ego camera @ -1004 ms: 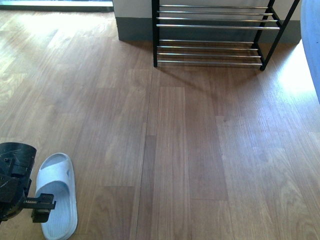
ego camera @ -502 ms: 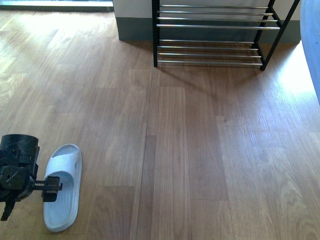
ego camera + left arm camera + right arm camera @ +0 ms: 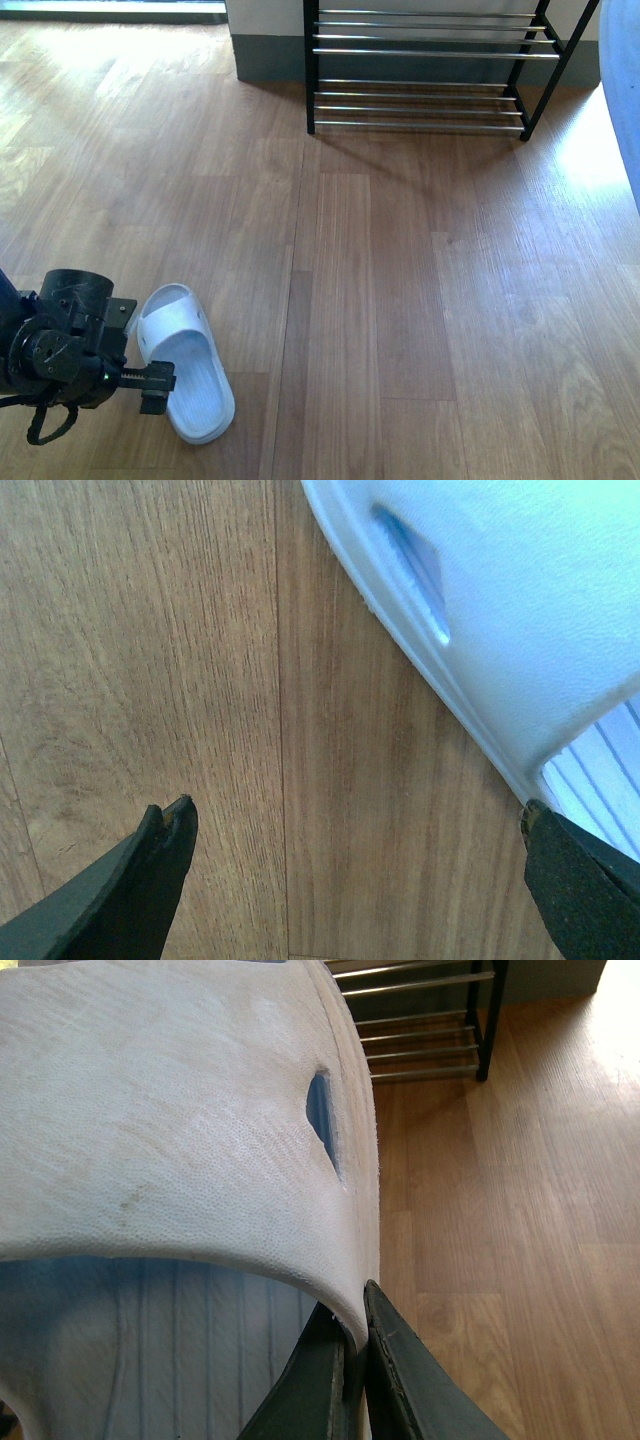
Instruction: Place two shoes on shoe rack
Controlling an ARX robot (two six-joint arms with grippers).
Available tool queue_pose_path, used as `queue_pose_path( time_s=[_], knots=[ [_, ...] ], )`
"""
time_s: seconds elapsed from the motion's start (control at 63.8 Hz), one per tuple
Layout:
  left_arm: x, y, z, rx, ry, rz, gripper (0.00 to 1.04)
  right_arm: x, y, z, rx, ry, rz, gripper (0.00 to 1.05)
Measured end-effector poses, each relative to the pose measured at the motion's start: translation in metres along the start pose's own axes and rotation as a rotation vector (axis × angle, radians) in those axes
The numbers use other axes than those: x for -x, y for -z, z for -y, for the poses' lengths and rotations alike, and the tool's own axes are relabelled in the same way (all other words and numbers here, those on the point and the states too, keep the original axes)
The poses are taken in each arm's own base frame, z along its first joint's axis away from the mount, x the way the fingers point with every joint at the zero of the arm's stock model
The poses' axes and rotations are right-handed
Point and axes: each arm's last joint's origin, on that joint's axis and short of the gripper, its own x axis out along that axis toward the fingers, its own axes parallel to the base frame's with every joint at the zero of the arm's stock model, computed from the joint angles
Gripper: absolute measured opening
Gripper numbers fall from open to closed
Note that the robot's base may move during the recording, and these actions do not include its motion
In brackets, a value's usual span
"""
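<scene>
Left arm: left gripper (image 3: 355,820) is spread wide and holds nothing. One fingertip (image 3: 165,855) is over bare wood floor (image 3: 400,300). The other sits right at the side rim of the floor slipper (image 3: 190,375), where the strap meets the sole. I cannot tell if it is touching.
- The floor slipper lies sole-down near the robot's left side, angled, well apart from the shoe rack (image 3: 430,70).
- Judgement: the gap is beside the slipper, not around it. The wide opening suits straddling the rim or strap, so the arm needs to shift toward the slipper before closing.

Right arm: right gripper (image 3: 358,1355) is closed, pinching the strap edge of the held slipper (image 3: 170,1130).
- The slipper hangs off the floor close to the wrist camera, with the rack's chrome rods ahead of it.
- Judgement: the thin strap edge gives the narrow fingers a firm grip and leaves the sole free to set down on the rods.

Rack tiers in view carry no shoes. Neither slipper is placed yet.
</scene>
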Motion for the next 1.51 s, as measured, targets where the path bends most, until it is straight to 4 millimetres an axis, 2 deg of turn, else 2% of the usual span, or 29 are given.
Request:
queue_pose_path(
  time_s=[0.235,0.612,0.862,1.317,1.505],
  knots=[
    [0.003,-0.007,0.001,0.050,-0.090,0.007,0.95,0.000,0.000,0.000,0.000,0.000,0.000,0.02],
    [0.011,-0.010,0.034,0.137,-0.113,0.020,0.95,0.000,0.000,0.000,0.000,0.001,0.000,0.02],
    [0.010,-0.010,0.044,0.222,-0.125,0.021,0.95,0.000,0.000,0.000,0.000,0.000,0.000,0.02],
    [0.018,-0.002,0.094,0.308,-0.050,0.017,0.95,0.000,0.000,0.000,0.000,0.000,0.000,0.02],
    [0.018,-0.002,0.091,0.359,-0.108,0.039,0.95,0.000,0.000,0.000,0.000,0.001,0.000,0.02]
  ],
)
